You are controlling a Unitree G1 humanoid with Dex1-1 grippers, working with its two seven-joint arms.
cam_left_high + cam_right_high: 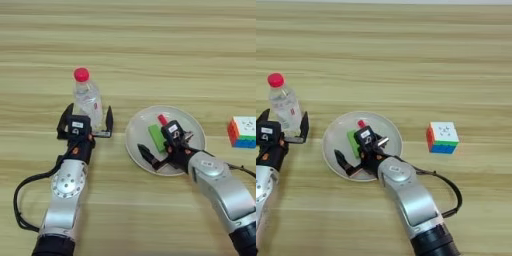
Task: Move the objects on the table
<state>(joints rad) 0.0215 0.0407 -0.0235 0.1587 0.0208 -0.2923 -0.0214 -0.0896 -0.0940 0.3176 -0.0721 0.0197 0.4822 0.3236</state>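
Here the worktop [150, 45] is carrying everything. Right fingers [146, 152], spread apart, are hovering over the plate [137, 132] with the green block [156, 137] between them. Left fingers [109, 120], also apart, are flanking the upright bottle [88, 97]. The cube [442, 137] is sitting well right of both.

Robot test bench, probably a lab: bare wooden table [150, 45] with scattered practice objects.

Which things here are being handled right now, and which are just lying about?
Being handled:
- clear bottle, between the open left gripper's fingers
- beige plate holding the green block and red pen, under the open right gripper

Lying about:
- puzzle cube
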